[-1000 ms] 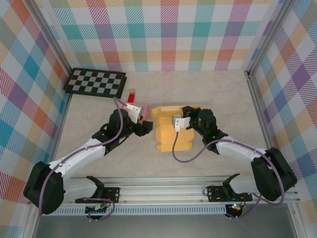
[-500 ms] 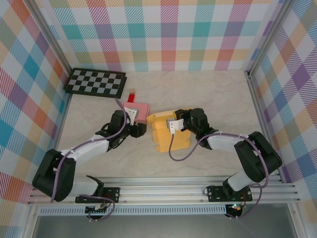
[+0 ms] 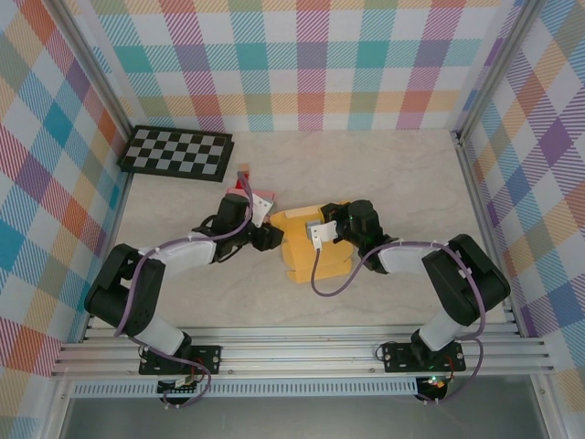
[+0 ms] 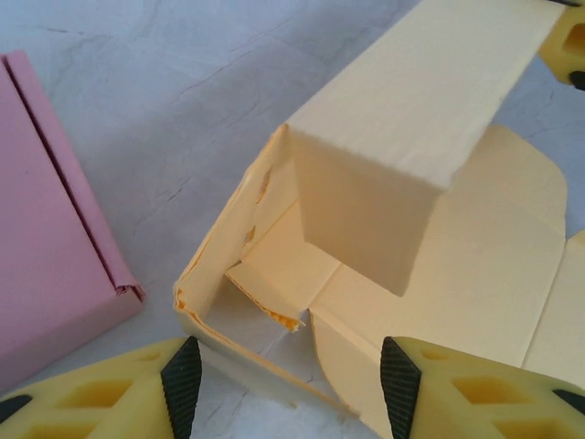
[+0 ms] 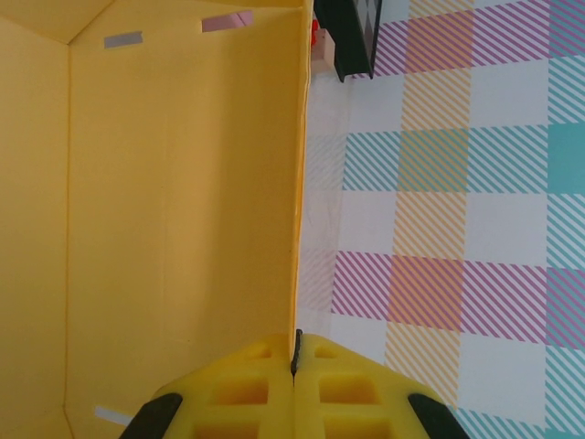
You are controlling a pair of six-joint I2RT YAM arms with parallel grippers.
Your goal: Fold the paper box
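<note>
the yellow paper box [image 3: 315,251] sits in the middle of the top picture. it is half folded, with one wall standing up and a flap lying flat. the right gripper [image 5: 296,357] has its two fingers pressed together on the thin edge of a box wall, so it is pinching the paper. the left gripper [image 4: 291,382] is spread wide, with one finger on each side of the box's open corner, and it is not squeezing anything. we think that corner could get squashed if the left fingers close on it crooked, because the little flap inside looks bent. the paper could tear if both grippers pull apart. the pink box [image 3: 263,198] lies just beside, up and left, and could get bumped.
</note>
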